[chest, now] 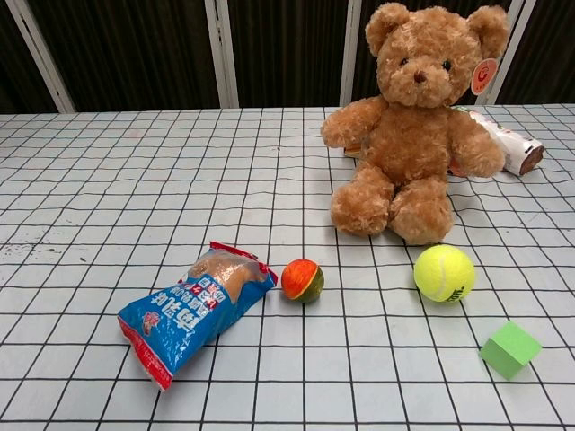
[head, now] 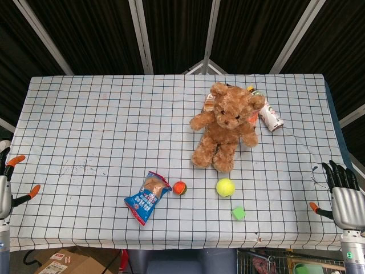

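Both hands hung released at the worktop's edges; the green cube (head: 239, 213) lay nearest the right hand (head: 344, 197), the left hand (head: 5, 185) well apart.

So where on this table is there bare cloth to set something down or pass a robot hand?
The whole left half of the table is bare, from the far edge to the snack bag. Another free strip runs along the right edge, beside the right robot hand. It is crowded around the teddy bear, the bottle behind it, the small ball, tennis ball and green cube.
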`<state>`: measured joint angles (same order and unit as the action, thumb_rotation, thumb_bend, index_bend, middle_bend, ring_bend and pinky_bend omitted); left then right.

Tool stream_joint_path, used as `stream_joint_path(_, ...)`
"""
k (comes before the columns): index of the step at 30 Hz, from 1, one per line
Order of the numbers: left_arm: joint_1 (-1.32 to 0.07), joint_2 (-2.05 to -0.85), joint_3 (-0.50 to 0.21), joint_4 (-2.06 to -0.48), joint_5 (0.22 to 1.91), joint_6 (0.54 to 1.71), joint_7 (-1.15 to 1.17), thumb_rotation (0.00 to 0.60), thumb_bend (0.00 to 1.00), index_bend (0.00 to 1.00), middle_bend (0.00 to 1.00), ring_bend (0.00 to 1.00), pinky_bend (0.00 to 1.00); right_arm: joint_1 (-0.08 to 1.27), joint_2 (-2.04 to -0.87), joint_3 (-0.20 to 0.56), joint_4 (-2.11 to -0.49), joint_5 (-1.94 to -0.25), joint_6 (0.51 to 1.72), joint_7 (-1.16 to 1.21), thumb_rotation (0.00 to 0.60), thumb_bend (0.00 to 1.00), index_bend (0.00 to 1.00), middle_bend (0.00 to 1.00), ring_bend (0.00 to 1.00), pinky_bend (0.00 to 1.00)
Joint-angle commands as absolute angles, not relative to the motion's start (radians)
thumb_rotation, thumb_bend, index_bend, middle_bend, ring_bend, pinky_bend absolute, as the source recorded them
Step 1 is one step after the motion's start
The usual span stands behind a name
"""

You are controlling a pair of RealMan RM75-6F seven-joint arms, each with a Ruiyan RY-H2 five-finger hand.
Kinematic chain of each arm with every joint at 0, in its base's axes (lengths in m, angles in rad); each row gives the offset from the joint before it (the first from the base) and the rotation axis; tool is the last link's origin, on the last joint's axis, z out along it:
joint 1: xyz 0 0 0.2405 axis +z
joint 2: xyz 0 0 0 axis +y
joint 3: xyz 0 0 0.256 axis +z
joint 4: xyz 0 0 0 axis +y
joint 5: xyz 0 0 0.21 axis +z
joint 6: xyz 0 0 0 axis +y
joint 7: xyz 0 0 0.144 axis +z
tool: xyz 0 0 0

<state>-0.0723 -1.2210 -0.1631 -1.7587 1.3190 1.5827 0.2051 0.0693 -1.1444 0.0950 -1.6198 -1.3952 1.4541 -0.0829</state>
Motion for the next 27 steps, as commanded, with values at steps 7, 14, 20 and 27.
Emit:
stream_joint_path(7,-0.066,-1.201,-0.163,-1.761,1.320,1.581,0.179,0.600,0.26,0.26,0.04,0.00,0.00,0.074,-1.148,0.098,-1.627,-1.385,1.444,-0.095,0.600,0.11,0.00,0.00,0.00,0.00)
stream_joint_path(14,-0.059,-1.196,-0.167,-1.761,1.332,1.600,0.162,0.600,0.26,0.26,0.04,0.00,0.00,0.075,-1.140,0.094,-1.635,-1.384,1.428,-0.064,0.600,0.11,0.00,0.00,0.00,0.00)
stream_joint_path(20,-0.066,-1.204,-0.167,-1.761,1.324,1.589,0.184,0.600,0.26,0.26,0.04,0.00,0.00,0.090,-1.136,0.087,-1.623,-1.358,1.365,-0.023,0.600,0.11,0.00,0.00,0.00,0.00)
stream_joint_path(27,-0.054,-1.194,-0.165,-1.765,1.332,1.606,0.166,0.600,0.26,0.26,0.04,0.00,0.00,0.110,-1.140,0.100,-1.616,-1.340,1.320,0.050,0.600,0.11,0.00,0.00,0.00,0.00)
